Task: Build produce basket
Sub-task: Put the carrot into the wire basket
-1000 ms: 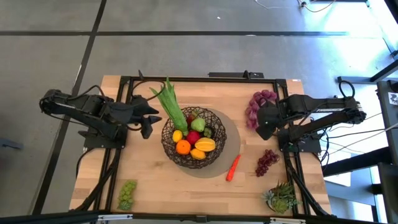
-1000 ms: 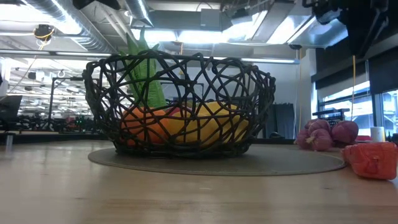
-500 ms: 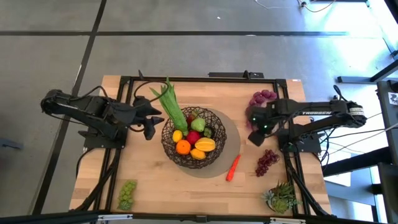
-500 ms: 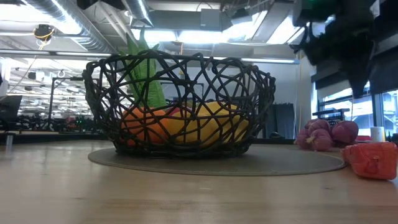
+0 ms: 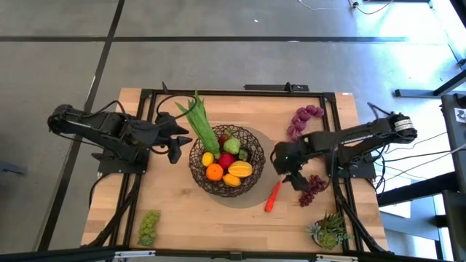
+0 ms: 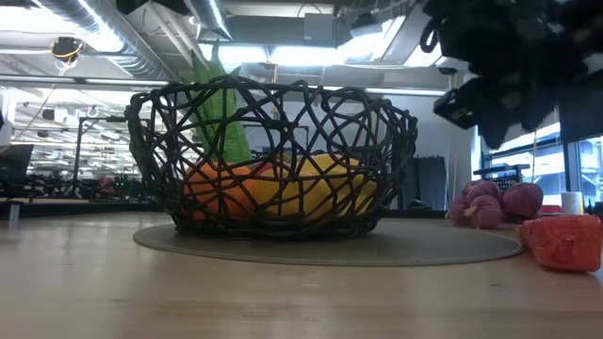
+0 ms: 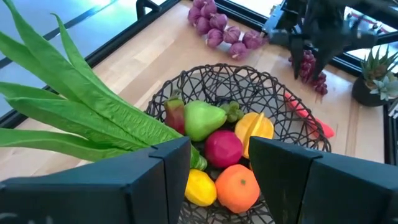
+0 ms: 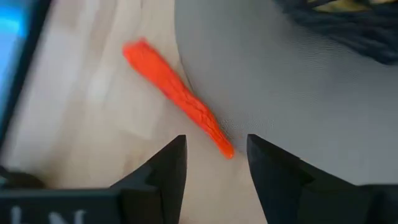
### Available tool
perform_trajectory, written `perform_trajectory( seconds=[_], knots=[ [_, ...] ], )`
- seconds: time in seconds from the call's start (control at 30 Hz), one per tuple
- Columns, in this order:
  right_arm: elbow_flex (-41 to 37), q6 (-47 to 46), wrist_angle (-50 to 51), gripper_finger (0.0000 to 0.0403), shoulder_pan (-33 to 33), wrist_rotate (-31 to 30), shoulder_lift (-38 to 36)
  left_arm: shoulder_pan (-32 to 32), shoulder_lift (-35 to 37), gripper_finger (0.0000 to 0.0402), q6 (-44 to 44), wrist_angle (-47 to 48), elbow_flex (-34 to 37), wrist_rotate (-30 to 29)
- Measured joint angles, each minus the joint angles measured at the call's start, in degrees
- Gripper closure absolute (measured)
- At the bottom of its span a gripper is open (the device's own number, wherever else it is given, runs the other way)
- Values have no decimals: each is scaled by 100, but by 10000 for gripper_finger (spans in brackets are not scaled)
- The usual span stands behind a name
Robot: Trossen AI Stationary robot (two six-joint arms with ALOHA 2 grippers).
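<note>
High view: your right gripper (image 5: 291, 173) has swung off the purple onions (image 5: 303, 119) near the table's far right side and now hangs over the grey mat's (image 5: 274, 159) right rim, just above the carrot (image 5: 272, 196). Right wrist view confirms it: fingers parted, nothing between them, the carrot's tip lined up in the gap. My read is that the carrot is the next pick, not the onions.

Basket (image 5: 227, 160) sits mid-table on the mat and already holds an orange (image 5: 214, 172), lemon (image 5: 208, 158), green pear (image 5: 231, 145), red apple (image 5: 226, 160) and mango (image 5: 238, 171), with the leafy stalk (image 5: 198, 120) sticking out over its far-left rim.

Left gripper (image 5: 173, 151) is parked just beside the basket's left rim, fingers apart and empty in its wrist view.

Outside the basket:
- carrot, lying on the wood just beside the mat's near-right edge
- dark grapes (image 5: 313, 188), just right of your gripper
- purple onions, far right
- green grapes (image 5: 149, 226), near-left corner

Watch-outs: the dark grapes sit close to the right arm's descent path, so you could nudge them. Succulent (image 5: 329, 231) in the near-right corner is clear of the work. The carrot lies flat and thin, so expect a low pinch close to the mat.
</note>
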State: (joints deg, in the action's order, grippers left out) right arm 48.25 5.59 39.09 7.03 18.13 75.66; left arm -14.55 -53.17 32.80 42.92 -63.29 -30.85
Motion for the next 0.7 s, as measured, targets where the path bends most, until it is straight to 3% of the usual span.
perform_trajectory(
  seconds=[0.2,0.33,0.5,0.7],
  knots=[
    [0,979,-258,240,428,-203,667,0,0,249,2,0,0,2],
    [0,1156,-441,240,618,-218,1095,1,0,249,0,2,0,3],
    [0,1377,-937,240,808,-656,1591,1,0,249,0,4,0,4],
    [20,1442,-1189,240,924,-583,2056,2,2,249,0,7,0,7]
  ],
)
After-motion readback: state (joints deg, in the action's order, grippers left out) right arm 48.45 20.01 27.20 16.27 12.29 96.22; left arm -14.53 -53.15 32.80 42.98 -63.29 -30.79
